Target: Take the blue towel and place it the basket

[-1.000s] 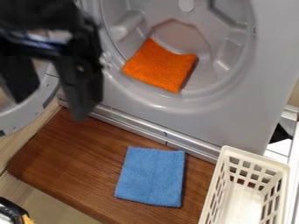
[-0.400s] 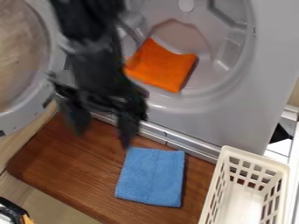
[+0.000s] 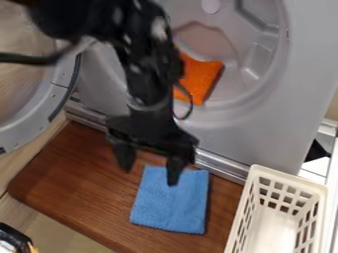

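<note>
A: Status of the job?
B: Early, by my reading. Blue towel lies flat on the wooden board, below the gripper in the view. Not picked up.
A: And the tool?
B: Fingers spread wide, nothing between them. One fingertip overlaps the towel's upper edge in the view; the other is out past that edge, over bare wood. Whether anything touches, can't tell from this angle.
A: Basket?
B: White basket, beyond the towel from the gripper, toward the view's lower right corner. No towel in it. Left to do, as I judge it: lower, close on cloth, lift, carry across, let go.
A: Other cloth about?
B: Orange cloth, above the gripper in the view, at the mouth of the machine, partly behind the arm. Not our item.
A: Differences from the earlier frames?
B: Gripper has come down and across toward the towel. First it hung at the upper left, then short of the towel's top corner; now one finger is over the cloth. The arm hides more of the orange cloth. Towel and basket haven't shifted.
</note>
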Motion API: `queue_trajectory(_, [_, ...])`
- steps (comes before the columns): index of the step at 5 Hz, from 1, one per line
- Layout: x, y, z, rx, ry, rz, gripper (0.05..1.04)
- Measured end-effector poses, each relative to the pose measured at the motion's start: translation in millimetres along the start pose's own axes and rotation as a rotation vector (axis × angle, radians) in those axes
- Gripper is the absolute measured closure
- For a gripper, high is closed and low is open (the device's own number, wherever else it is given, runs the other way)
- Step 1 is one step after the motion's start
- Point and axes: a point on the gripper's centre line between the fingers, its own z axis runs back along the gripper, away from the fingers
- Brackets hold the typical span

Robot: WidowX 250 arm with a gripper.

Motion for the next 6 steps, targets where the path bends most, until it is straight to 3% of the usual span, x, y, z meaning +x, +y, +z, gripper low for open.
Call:
queue_trajectory(2, [7.3,-4.3,-48.4,-0.005,0.033,-0.016,0.083])
queue_trajectory(6, [41.6,10.1,-111.7,-0.035,-0.025,0.042,0.083])
